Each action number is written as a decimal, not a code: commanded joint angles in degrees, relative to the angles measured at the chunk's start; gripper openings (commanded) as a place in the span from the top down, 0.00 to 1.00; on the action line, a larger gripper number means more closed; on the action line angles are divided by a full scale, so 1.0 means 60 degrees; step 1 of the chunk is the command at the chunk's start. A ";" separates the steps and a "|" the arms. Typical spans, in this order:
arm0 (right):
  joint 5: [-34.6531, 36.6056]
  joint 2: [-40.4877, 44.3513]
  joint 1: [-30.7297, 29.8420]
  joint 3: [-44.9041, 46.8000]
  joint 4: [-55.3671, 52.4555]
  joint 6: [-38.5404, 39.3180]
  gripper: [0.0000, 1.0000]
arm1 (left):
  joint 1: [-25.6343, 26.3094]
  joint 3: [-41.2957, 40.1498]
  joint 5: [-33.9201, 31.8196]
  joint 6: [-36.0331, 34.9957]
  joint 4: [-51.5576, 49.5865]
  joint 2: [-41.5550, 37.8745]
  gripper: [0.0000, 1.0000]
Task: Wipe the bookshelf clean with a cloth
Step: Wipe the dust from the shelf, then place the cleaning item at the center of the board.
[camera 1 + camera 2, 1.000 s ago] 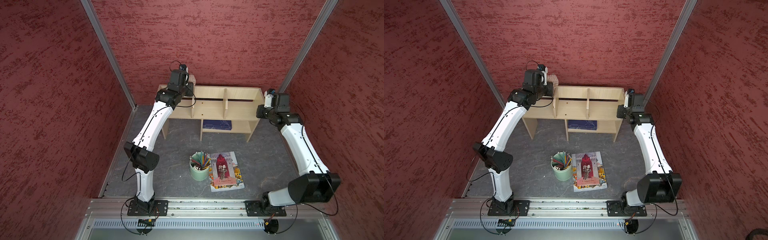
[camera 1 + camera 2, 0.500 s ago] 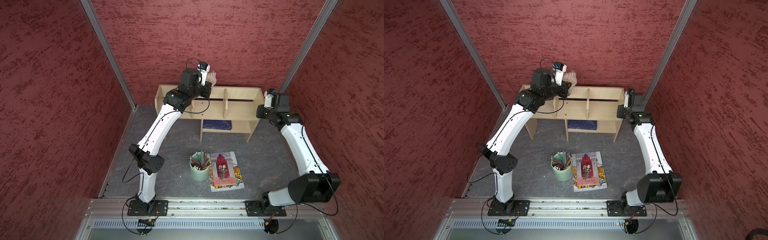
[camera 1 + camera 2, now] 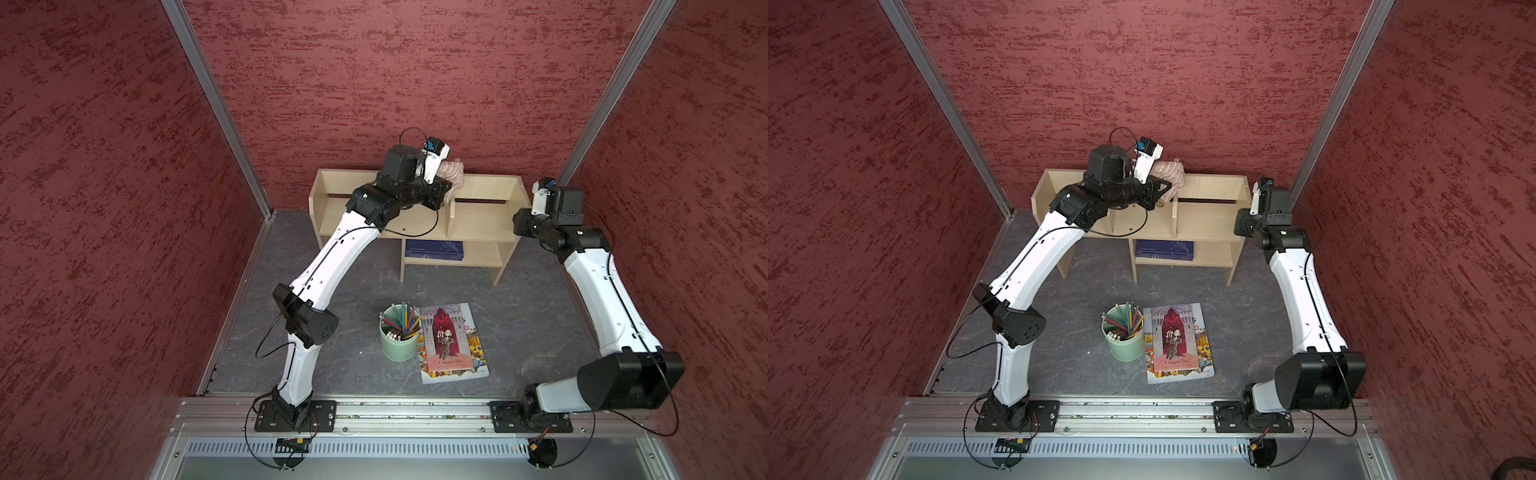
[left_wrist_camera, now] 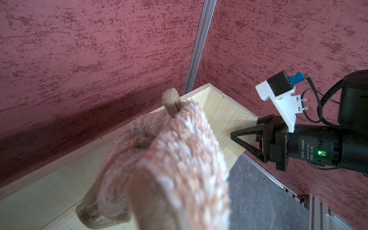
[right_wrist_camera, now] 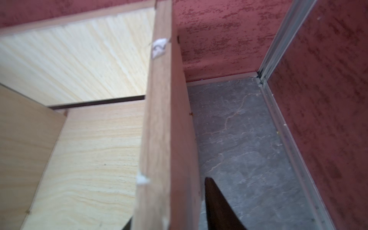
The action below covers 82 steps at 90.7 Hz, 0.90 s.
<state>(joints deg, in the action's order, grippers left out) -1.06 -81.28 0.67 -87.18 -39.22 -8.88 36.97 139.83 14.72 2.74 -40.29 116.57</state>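
At the back edge of the low, wide light-wood bookshelf (image 3: 488, 189), above its right upright divider, the left hand (image 3: 445, 188) is clamped on the soft beige-and-brown striped cloth (image 3: 451, 169), which is bunched by the top of the back panel. At the bookshelf's right end, the right hand (image 4: 238, 141) straddles the side panel, with one dark finger (image 5: 217, 207) just beside the outer face; whether it pinches the wood I cannot tell. A dark blue book (image 3: 434, 250) lies on the bookshelf's small lower shelf. In front of the bookshelf, on the grey tabletop (image 3: 540, 316), a pale green cup of pencils (image 3: 392, 353) stands just beside a colourful illustrated book (image 3: 451, 343).
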 commanded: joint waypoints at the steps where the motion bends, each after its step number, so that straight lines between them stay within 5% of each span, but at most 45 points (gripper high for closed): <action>1: 0.0459 0.0881 0.0115 -0.0296 0.0033 -0.0427 0.39 | -0.0039 -0.0713 0.0485 0.0295 0.0995 -0.0961 1.00; 18: -0.0720 0.1649 -0.0211 -0.0968 -0.0152 -0.0445 0.23 | -0.0039 -0.2477 0.0922 0.0302 0.2273 -0.2239 1.00; 39: -0.4406 0.1321 -0.1316 -0.2101 0.0697 -0.1314 0.02 | -0.0125 -0.4025 0.1896 0.0407 0.3326 -0.3464 1.00; 71: -0.6607 -0.0173 -0.2717 -0.2773 0.3596 -0.3652 0.05 | -0.0340 -0.4907 0.3168 0.0750 0.3560 -0.4166 1.00; 78: -0.6730 -0.0680 -0.3076 -0.3093 0.3600 -0.3822 0.15 | -0.0427 -0.5105 0.3227 0.0877 0.3655 -0.4232 1.00; 82: -0.6693 -0.0860 -0.3213 -0.3236 0.3563 -0.3822 0.28 | -0.0492 -0.5196 0.3210 0.0934 0.3704 -0.4256 1.00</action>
<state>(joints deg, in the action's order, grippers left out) -37.54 -83.90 -15.88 -103.18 -22.74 -28.32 35.05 110.17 32.25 6.90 -19.97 92.12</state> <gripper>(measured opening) 0.841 0.079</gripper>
